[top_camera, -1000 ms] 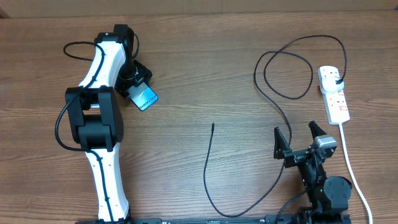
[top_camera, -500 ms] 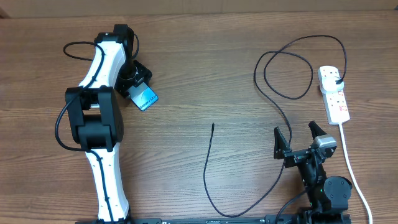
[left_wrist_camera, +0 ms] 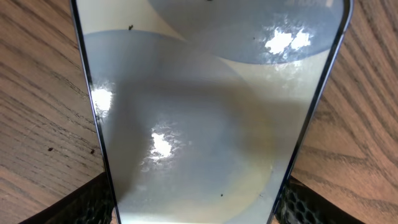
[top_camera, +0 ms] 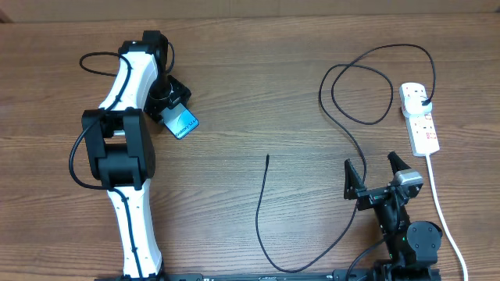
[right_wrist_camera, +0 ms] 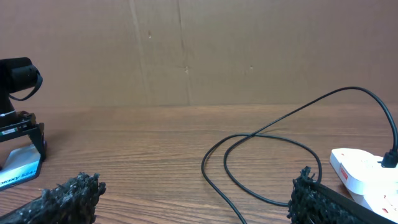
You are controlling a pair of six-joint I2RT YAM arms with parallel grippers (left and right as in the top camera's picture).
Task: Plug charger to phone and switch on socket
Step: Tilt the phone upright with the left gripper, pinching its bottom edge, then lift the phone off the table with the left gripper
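Observation:
The phone (top_camera: pixel 183 123), with a light-blue screen, sits at the back left, and my left gripper (top_camera: pixel 173 104) is shut on its edges. In the left wrist view the phone (left_wrist_camera: pixel 205 112) fills the frame between the two fingers. The charger cable (top_camera: pixel 262 211) runs from its free tip (top_camera: pixel 268 157) at the table's middle, loops to the right, and ends in a black plug (top_camera: pixel 423 97) in the white socket strip (top_camera: pixel 419 119). My right gripper (top_camera: pixel 373 176) is open and empty, near the front right, beside the cable. The right wrist view shows the cable loop (right_wrist_camera: pixel 267 162) and the strip (right_wrist_camera: pixel 364 174).
The strip's thick white cord (top_camera: pixel 442 211) runs down the right side toward the front edge, close to my right arm's base. A brown cardboard wall (right_wrist_camera: pixel 186 50) stands behind the table.

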